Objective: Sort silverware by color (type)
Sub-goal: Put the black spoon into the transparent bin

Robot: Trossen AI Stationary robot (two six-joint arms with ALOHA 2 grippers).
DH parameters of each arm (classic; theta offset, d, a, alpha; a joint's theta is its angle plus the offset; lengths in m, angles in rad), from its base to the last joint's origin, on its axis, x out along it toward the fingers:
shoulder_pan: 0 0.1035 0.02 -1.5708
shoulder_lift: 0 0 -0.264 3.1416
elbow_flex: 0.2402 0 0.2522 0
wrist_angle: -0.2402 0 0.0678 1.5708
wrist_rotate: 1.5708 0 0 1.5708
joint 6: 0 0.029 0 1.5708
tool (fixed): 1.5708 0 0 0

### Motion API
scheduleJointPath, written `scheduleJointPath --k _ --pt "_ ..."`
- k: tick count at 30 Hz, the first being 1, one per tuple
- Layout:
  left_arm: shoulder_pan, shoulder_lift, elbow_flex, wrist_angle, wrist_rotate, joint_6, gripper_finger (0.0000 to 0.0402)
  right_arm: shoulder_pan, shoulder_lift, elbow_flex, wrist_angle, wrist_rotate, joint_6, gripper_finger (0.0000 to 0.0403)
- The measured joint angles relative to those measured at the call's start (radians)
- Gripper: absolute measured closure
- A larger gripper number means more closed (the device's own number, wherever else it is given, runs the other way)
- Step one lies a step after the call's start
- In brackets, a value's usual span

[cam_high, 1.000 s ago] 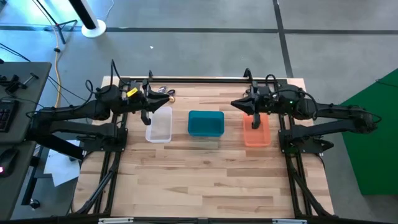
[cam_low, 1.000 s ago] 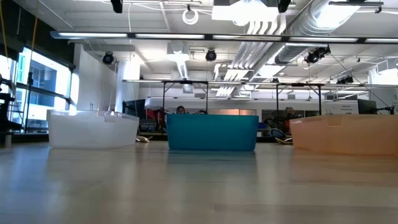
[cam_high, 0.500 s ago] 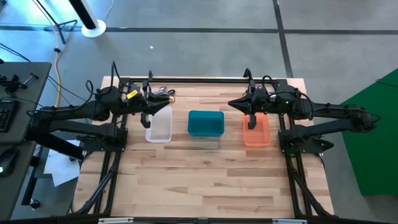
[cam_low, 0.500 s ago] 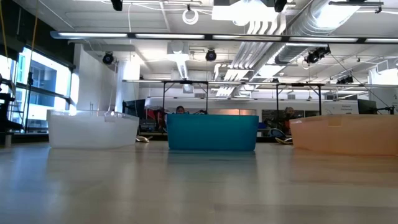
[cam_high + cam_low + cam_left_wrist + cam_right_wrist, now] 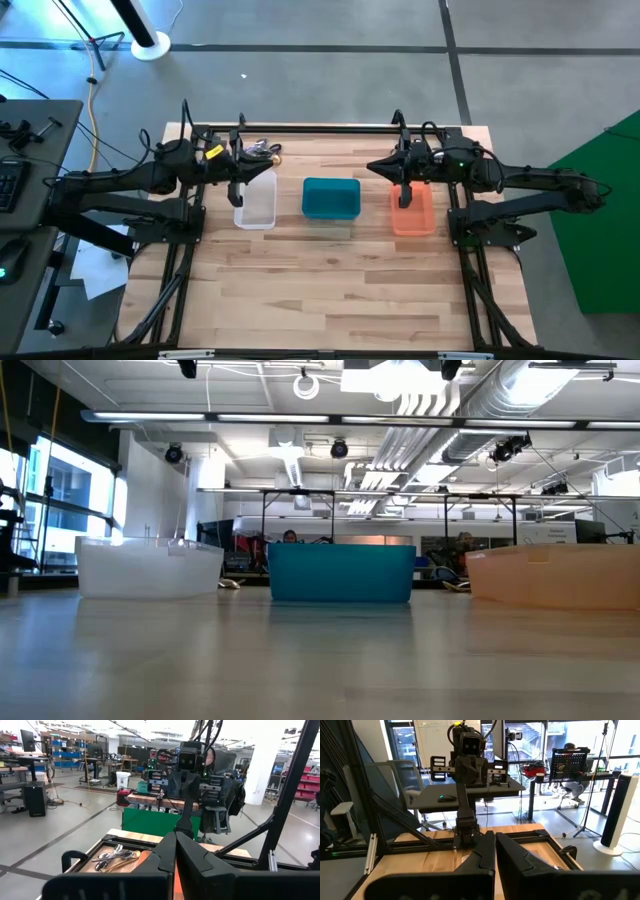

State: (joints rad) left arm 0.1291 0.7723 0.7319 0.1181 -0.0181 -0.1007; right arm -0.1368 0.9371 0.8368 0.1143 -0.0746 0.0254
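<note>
The silverware (image 5: 258, 146) lies in two small piles on the table near its far edge, one beyond the clear bin and one beyond the orange bin; the left wrist view shows the pile beyond the orange bin. My left gripper (image 5: 268, 158) hangs shut and empty above the table by the clear bin's far end, pointing level toward the right. Opposite it, my right gripper (image 5: 374, 168) is shut and empty, raised near the orange bin (image 5: 413, 212). Each wrist view shows its own fingers together: left gripper (image 5: 175, 855), right gripper (image 5: 495, 851).
A teal bin (image 5: 331, 198) stands between the clear and orange bins in a row across the table's far half. The low view shows the clear bin (image 5: 150, 568), teal bin (image 5: 340, 572) and orange bin (image 5: 555, 575). Bare wood (image 5: 330, 290) fills the near half.
</note>
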Motion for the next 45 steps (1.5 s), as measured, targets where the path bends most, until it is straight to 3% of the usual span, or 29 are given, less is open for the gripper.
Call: scheduleJointPath --k 18,24,27,36,45 --pt "0.0 0.0 0.0 -0.001 0.0 0.0 0.0401 0.0 0.0 0.0 0.007 0.013 0.049 0.0402" --pt "0.0 0.0 0.0 -0.002 -0.015 -0.002 0.0401 -0.027 0.029 0.0 -0.059 0.305 0.156 0.0402" --pt "0.0 0.0 0.0 -0.002 -0.019 -0.002 0.0401 -0.089 0.046 0.0 -0.155 0.372 0.251 0.0394" --pt "0.001 0.0 0.0 -0.002 -0.024 -0.001 0.0401 -0.377 0.067 -0.001 -0.662 0.368 0.494 0.0323" --pt "0.001 0.0 0.0 -0.002 -0.055 -0.025 0.0401 -0.651 0.189 -0.001 -0.767 0.139 0.461 0.0279"
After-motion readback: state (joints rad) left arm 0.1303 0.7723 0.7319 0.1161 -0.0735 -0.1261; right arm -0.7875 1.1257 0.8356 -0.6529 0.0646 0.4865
